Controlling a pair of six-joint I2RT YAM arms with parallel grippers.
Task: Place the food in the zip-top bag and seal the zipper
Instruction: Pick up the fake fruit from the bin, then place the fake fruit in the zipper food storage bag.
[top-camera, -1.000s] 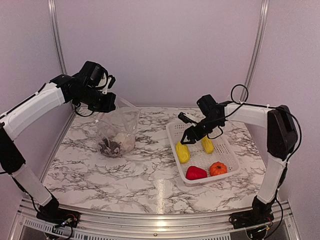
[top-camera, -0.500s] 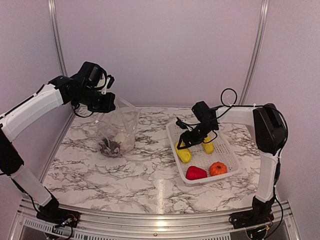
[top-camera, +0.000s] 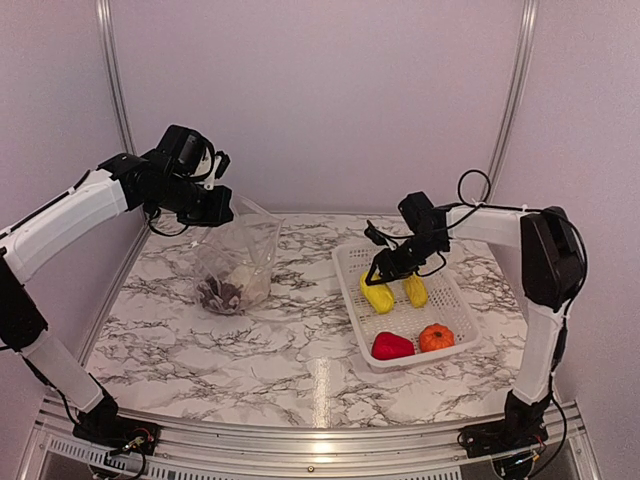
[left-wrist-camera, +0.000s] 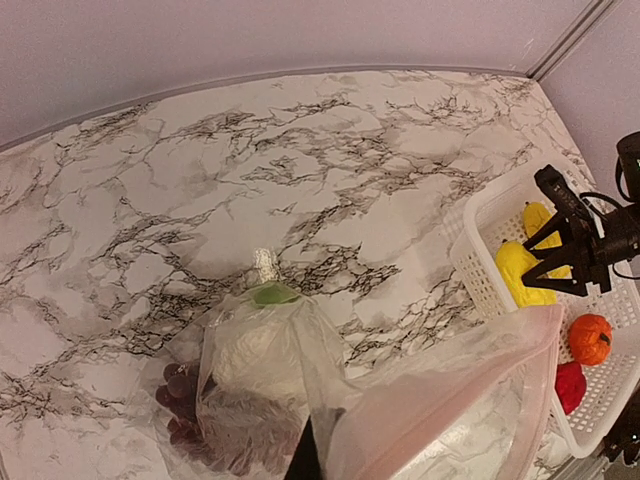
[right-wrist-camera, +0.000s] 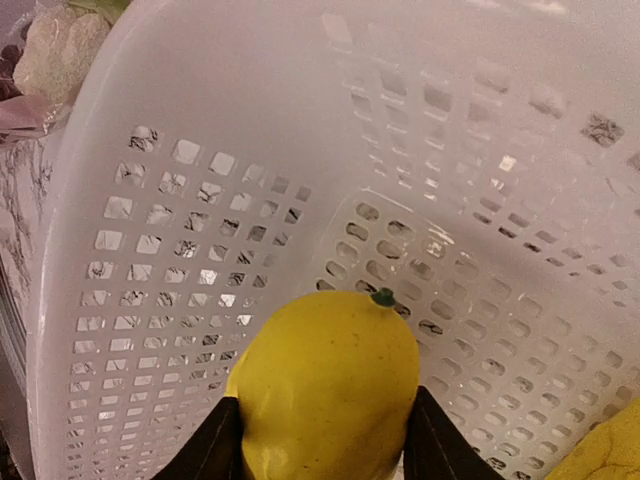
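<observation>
My left gripper (top-camera: 213, 205) is shut on the mouth edge of the clear zip-top bag (top-camera: 240, 255) and holds it up at the far left. The bag's bottom rests on the table. A white cauliflower (left-wrist-camera: 255, 355) and dark grapes (left-wrist-camera: 180, 400) lie inside it. The pinkish zipper strip (left-wrist-camera: 450, 385) gapes apart. My right gripper (top-camera: 378, 282) is down in the white basket (top-camera: 345, 255), its fingers (right-wrist-camera: 205, 450) pressed against both sides of a yellow piece (right-wrist-camera: 330, 390). A second yellow piece (top-camera: 414, 290), a red pepper (top-camera: 391, 346) and an orange fruit (top-camera: 436, 337) lie in the basket.
The basket stands at the right of the marble table (top-camera: 300, 350), with its near corner close to the front. Pale pinkish walls close in the back and both sides. An aluminium rail (top-camera: 300, 440) runs along the table's front edge.
My right gripper has closed its jaws on the left yellow piece, which has shifted slightly up and right in the basket. The left arm and the bag have not moved.
</observation>
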